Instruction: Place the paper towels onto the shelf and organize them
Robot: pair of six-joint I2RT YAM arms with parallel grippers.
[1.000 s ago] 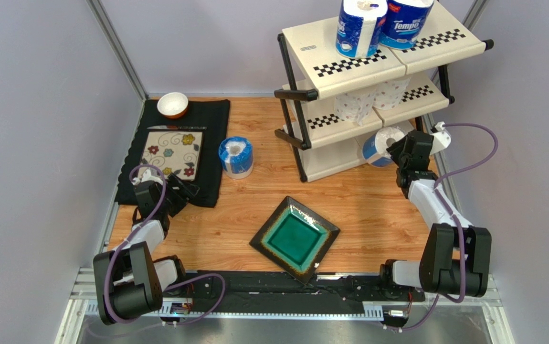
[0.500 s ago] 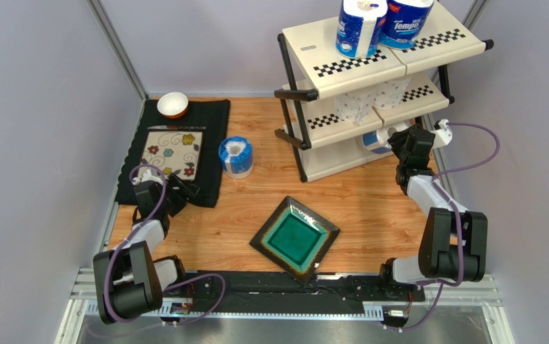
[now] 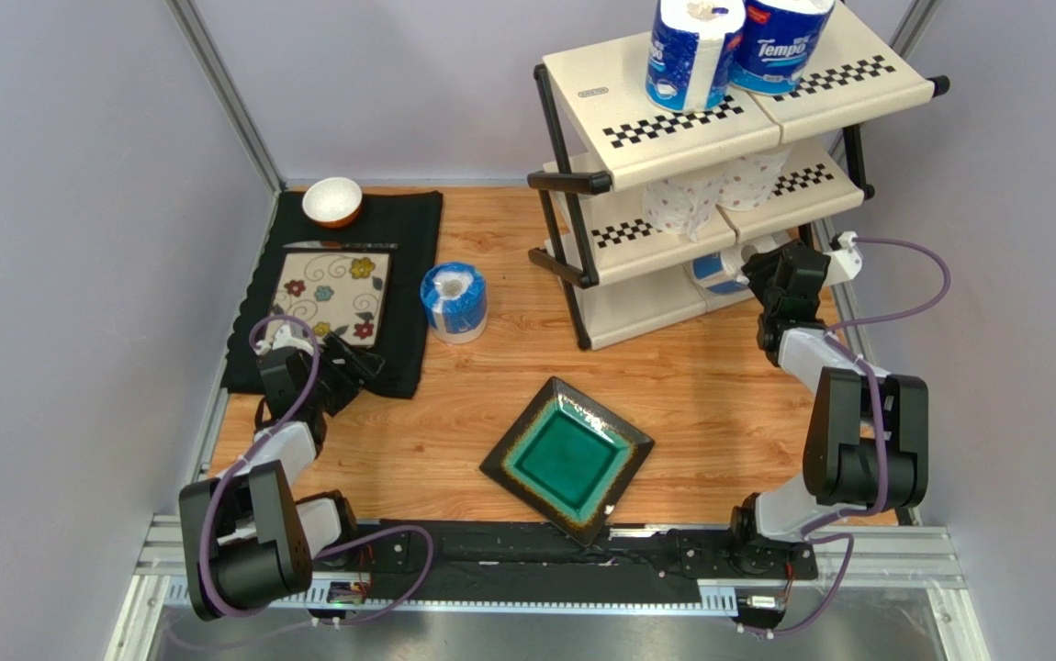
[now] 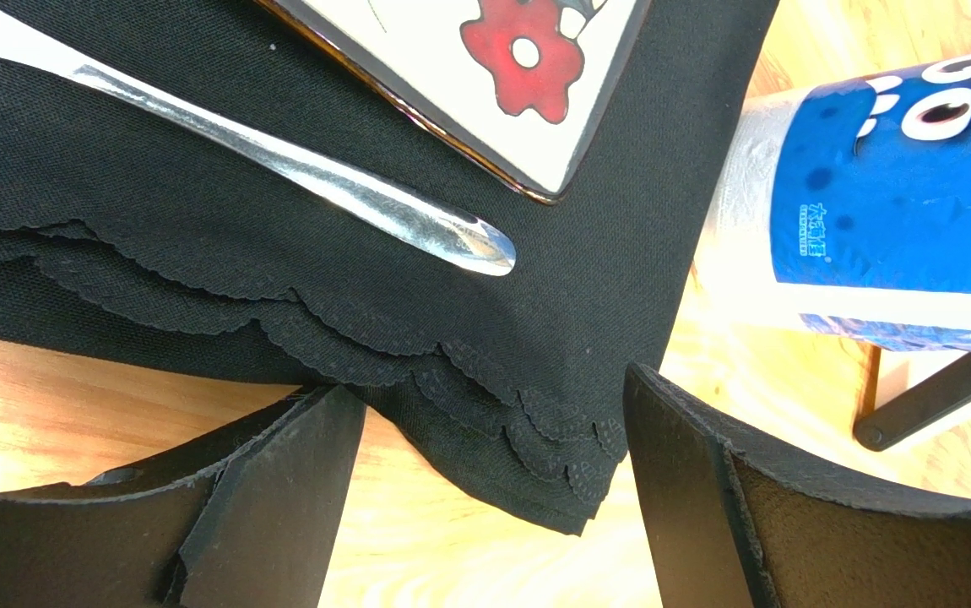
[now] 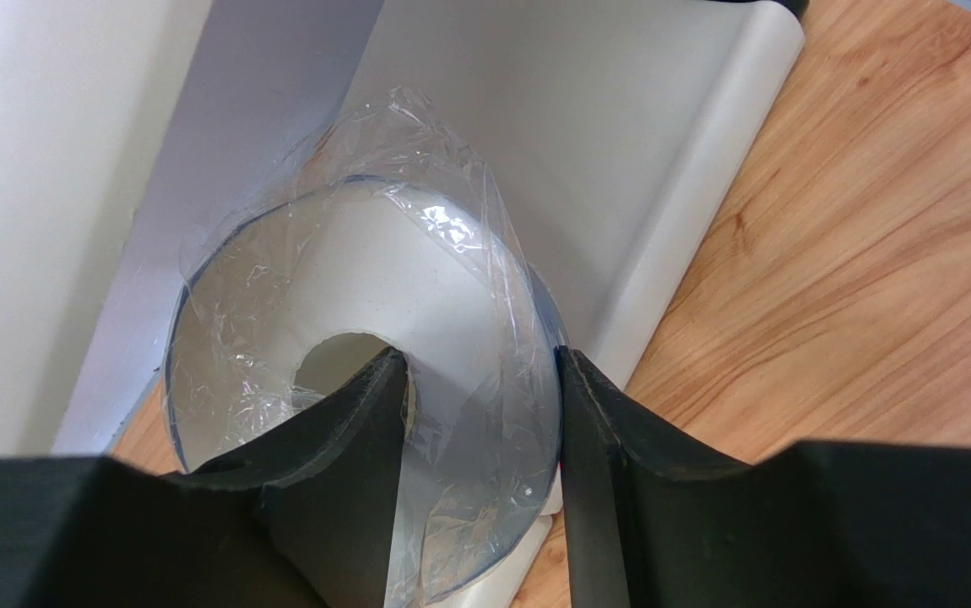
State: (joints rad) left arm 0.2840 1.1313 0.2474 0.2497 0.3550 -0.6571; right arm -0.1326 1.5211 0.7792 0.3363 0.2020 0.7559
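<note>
As right gripper (image 5: 478, 364) pinches it, roll (image 5: 326, 272) at shelf (image 3: 610, 90)

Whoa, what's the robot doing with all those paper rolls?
The right gripper is pinching a wrapped paper towel roll, one finger inside its core, at the bottom tier of the shelf. Two rolls stand on the top tier, and dotted white rolls sit on the middle tier. One blue roll waits on the table. The left gripper rests open and empty by the black placemat.
</note>
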